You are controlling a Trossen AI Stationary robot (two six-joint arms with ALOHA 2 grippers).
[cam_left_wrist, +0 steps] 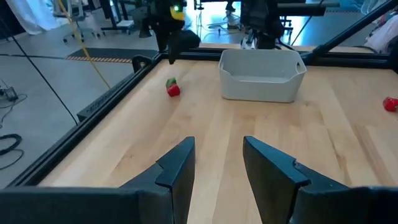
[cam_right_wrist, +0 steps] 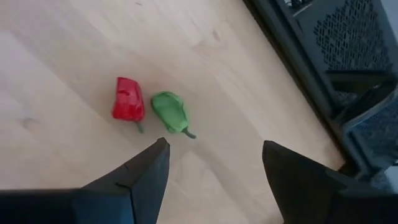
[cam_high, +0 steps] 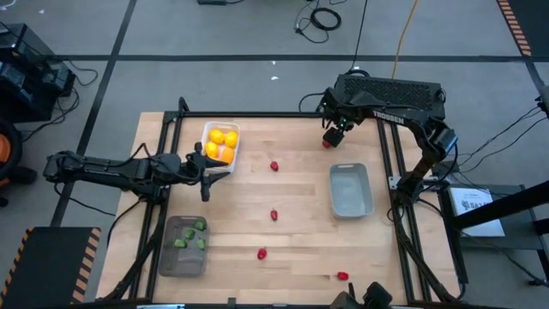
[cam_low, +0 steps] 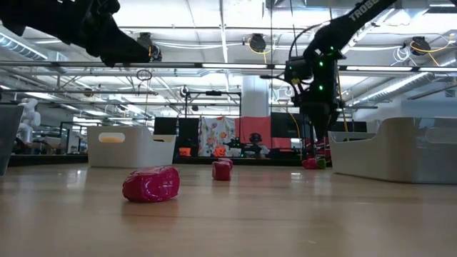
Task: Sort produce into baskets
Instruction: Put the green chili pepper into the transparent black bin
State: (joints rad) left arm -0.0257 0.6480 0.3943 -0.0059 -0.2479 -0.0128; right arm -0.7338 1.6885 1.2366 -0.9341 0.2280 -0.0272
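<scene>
A red piece [cam_right_wrist: 129, 99] and a green piece [cam_right_wrist: 170, 112] lie side by side on the table near the far edge. My right gripper [cam_right_wrist: 214, 155] hangs over them, open, pointing steeply down and touching neither. Other red pieces [cam_high: 274, 166] [cam_high: 274, 215] [cam_high: 262, 253] lie loose on the wood. The white basket [cam_high: 208, 130] holds yellow and orange fruits. The darker grey basket [cam_high: 168, 257] holds green pieces. The light grey basket [cam_high: 351, 190] holds nothing. My left gripper [cam_left_wrist: 217, 162] waits next to the white basket, slightly open, with nothing between its fingers.
Another red piece [cam_high: 343, 275] lies near the table's front edge. A black frame rail [cam_high: 390, 163] runs along the right side, close to the light grey basket, and the right arm's base [cam_high: 390, 93] stands at the far right. Bare wood lies between the baskets.
</scene>
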